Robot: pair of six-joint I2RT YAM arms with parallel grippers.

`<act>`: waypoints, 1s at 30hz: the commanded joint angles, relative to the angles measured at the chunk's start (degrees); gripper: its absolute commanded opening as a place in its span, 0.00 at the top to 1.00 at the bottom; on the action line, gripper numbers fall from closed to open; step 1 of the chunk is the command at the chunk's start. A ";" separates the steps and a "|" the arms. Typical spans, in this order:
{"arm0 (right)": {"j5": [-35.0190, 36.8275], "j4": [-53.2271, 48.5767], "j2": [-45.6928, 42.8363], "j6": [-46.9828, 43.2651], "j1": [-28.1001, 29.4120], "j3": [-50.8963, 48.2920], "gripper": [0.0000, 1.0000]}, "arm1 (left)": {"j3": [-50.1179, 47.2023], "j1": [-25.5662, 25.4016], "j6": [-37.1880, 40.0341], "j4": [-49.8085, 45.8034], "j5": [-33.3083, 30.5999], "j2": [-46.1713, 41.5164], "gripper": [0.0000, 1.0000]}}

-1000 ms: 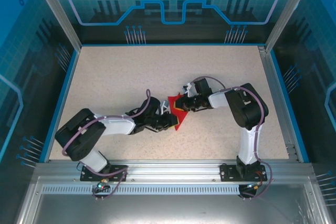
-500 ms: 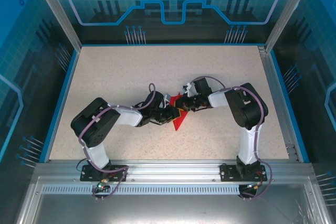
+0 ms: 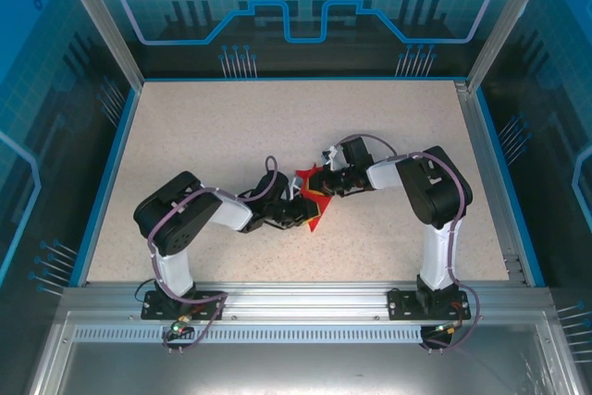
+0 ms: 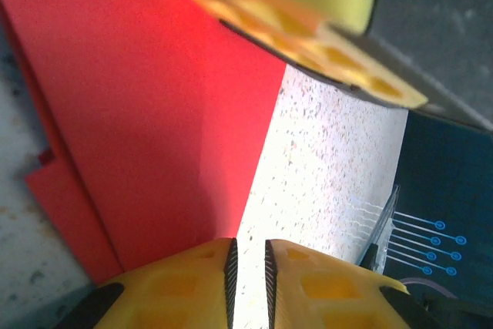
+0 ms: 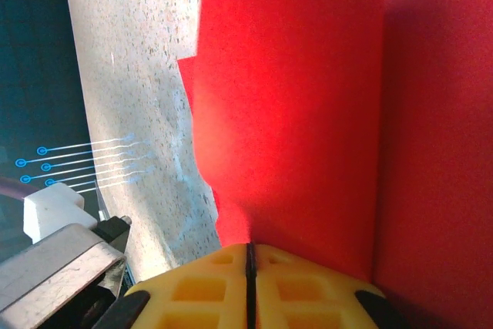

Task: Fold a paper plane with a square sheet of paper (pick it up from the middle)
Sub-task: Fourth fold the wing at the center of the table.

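The square sheet of paper is bright red, partly folded, and lies mid-table between the two arms. In the right wrist view the paper curls up from my right gripper, whose jaws are shut on its edge. My right gripper is at the paper's upper right. My left gripper is at its lower left edge. In the left wrist view my left gripper has a narrow gap with bare table showing through, and the red paper lies just left of it. A yellow finger of the right gripper crosses the top.
The speckled beige table is bounded by a blue rim and metal frame posts. Both forearms lie low over the middle of the table. Open tabletop stretches behind and to either side.
My left arm has raised its elbow and pushed its gripper right, up to the paper's lower left edge. The right arm has held still with the paper.
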 commanded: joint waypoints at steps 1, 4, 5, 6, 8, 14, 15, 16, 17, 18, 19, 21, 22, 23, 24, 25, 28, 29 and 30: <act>11.84 -11.85 6.38 -1.71 -0.17 -4.22 0.90 | -2.82 -1.16 0.03 -4.32 4.11 0.68 0.80; 11.89 -11.75 6.27 -1.70 -0.17 -4.35 0.90 | -2.80 -1.29 1.92 -7.92 4.94 0.01 0.80; 12.04 -11.82 6.27 -1.71 -0.17 -4.35 0.90 | -2.77 -1.45 2.48 -9.38 5.12 -0.21 0.80; 12.02 -11.89 6.19 -1.71 -0.25 -4.33 0.90 | -2.66 -1.53 3.12 -10.62 5.54 -0.24 0.80; 12.19 -11.93 6.01 -1.76 -0.26 -4.44 0.90 | -2.24 -2.01 4.36 -13.49 5.78 -0.31 0.80; 12.43 -12.19 5.74 -1.80 -0.25 -4.42 0.90 | -2.68 -2.91 5.58 -16.51 6.77 0.17 0.80; 12.40 -12.26 5.74 -1.80 -0.27 -4.44 0.90 | -2.59 -3.17 5.76 -17.12 6.83 0.06 0.80; 12.43 -12.32 5.73 -1.80 -0.26 -4.44 0.90 | -2.43 -3.39 6.18 -18.33 6.80 -0.02 0.80; 12.45 -12.28 5.71 -1.80 -0.26 -4.44 0.90 | -2.50 -3.63 6.54 -19.23 7.00 -0.28 0.80; 12.47 -12.28 5.66 -1.82 -0.25 -4.50 0.90 | -2.73 -3.86 6.62 -19.53 7.25 -0.63 0.80; 12.46 -12.15 5.66 -1.71 -0.26 -4.57 0.90 | -3.20 -4.04 6.72 -19.61 7.41 -1.06 0.79; 12.40 -11.52 5.66 -1.16 -0.27 -4.89 0.90 | -4.11 -4.23 6.61 -19.17 8.19 -1.77 0.79; 12.36 -11.05 5.66 -0.73 -0.13 -5.17 0.90 | -4.63 -4.18 6.66 -18.97 8.46 -2.33 0.79; 12.42 -10.53 5.70 0.03 -0.01 -5.23 0.90 | -5.06 -4.19 6.64 -19.06 8.33 -3.09 0.79; 12.45 -9.95 5.59 0.76 0.06 -5.22 0.90 | -5.63 -4.23 6.50 -18.80 7.82 -4.16 0.79; 12.55 -8.89 5.33 1.81 0.32 -7.23 0.90 | -6.57 -4.13 6.07 -17.94 7.37 -5.50 0.80; 13.15 -6.03 4.07 5.26 0.97 -9.79 0.90 | -9.46 -2.98 4.43 -17.96 3.45 -12.31 0.81; 13.35 -4.70 3.55 6.73 1.21 -10.72 0.90 | -10.42 -2.17 3.91 -19.36 1.02 -15.72 0.81; 13.55 -3.61 3.09 7.94 1.45 -11.82 0.90 | -11.49 -1.29 3.69 -20.46 -0.63 -18.64 0.81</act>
